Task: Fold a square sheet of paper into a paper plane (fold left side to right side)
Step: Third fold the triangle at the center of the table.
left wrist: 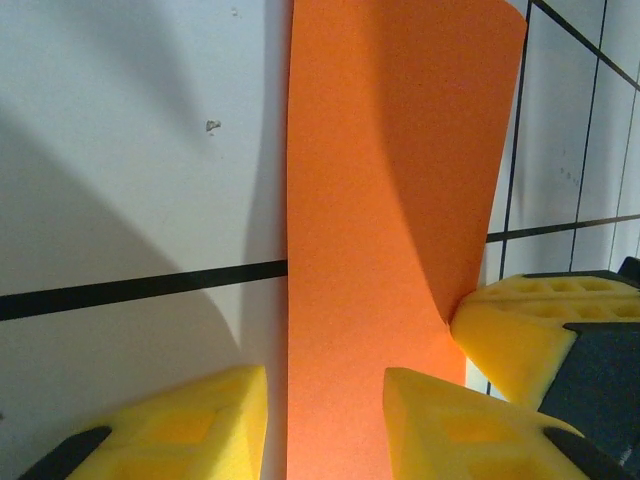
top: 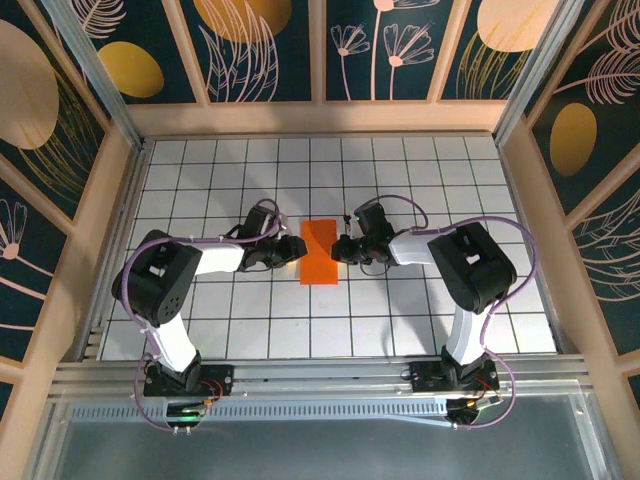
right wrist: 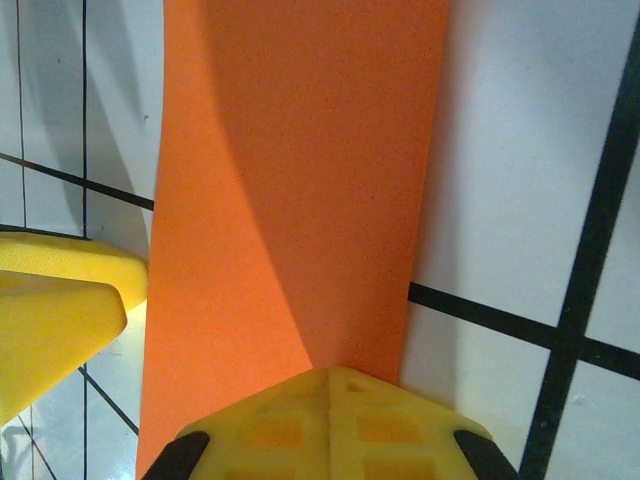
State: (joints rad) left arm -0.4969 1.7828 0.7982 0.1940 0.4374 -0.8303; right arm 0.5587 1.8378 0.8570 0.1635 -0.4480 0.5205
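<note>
Thin bright orange sheet of paper: folded into a narrow strip, flat on the white gridded table, directly between the two pincers. Left pincer: at the strip's left edge, jaws partly apart, paper showing in the gap between its yellow foam fingers, not clamped on it. Right pincer: at the opposite edge, clenched, closed yellow tip touching the paper's near edge.
</note>
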